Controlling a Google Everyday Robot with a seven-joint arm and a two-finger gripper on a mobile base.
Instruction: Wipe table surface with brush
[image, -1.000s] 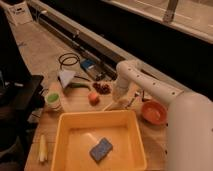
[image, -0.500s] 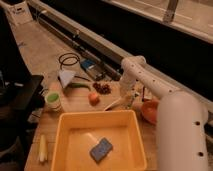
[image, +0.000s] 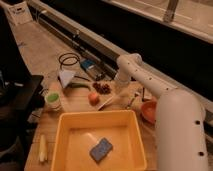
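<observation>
None of the wiping visibly done: brush (image: 106, 102) flat on table (image: 75, 102), gripper (image: 121, 91) just beside, fingers shut.

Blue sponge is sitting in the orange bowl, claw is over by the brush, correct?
Not quite. In the camera view the blue sponge lies inside the yellow tub, not the orange bowl. The claw is indeed by the brush.
</observation>
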